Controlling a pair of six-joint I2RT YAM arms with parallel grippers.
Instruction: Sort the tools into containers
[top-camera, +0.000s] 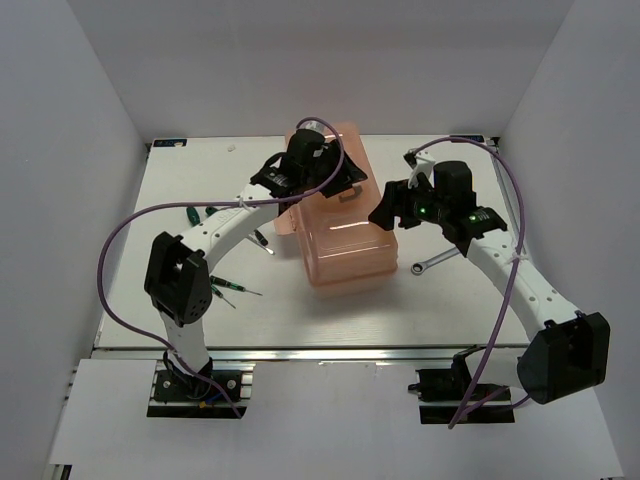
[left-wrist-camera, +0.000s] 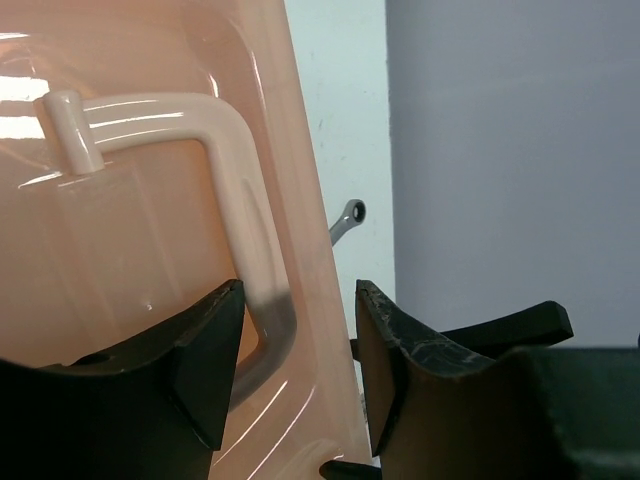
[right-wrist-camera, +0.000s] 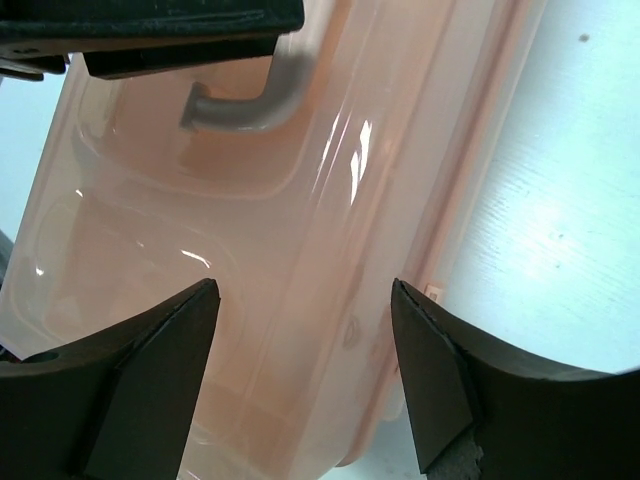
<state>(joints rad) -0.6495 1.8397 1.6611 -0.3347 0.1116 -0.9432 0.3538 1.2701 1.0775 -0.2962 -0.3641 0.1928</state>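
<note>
Robotics laboratory test cell. A white desk (top-camera: 300, 320) is boxed in by plain white panels (top-camera: 70, 150) on three sides. Two robot arms, left (top-camera: 215, 232) and right (top-camera: 510, 270), are bolted to an aluminium rail (top-camera: 330, 354) along the lower frame, trailing purple cables (top-camera: 103, 275).

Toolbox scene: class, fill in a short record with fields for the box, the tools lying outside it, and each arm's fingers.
box: salmon-pink toolbox, mid-table, lid appears closed
handle: white handle on the lid
wrench: wrench on the table, right of the toolbox
screwdrivers: screwdrivers on the table, left of the toolbox
left arm: left fingers apart, straddling the lid's edge near the handle
right arm: right fingers apart, around the toolbox's side rim
</note>
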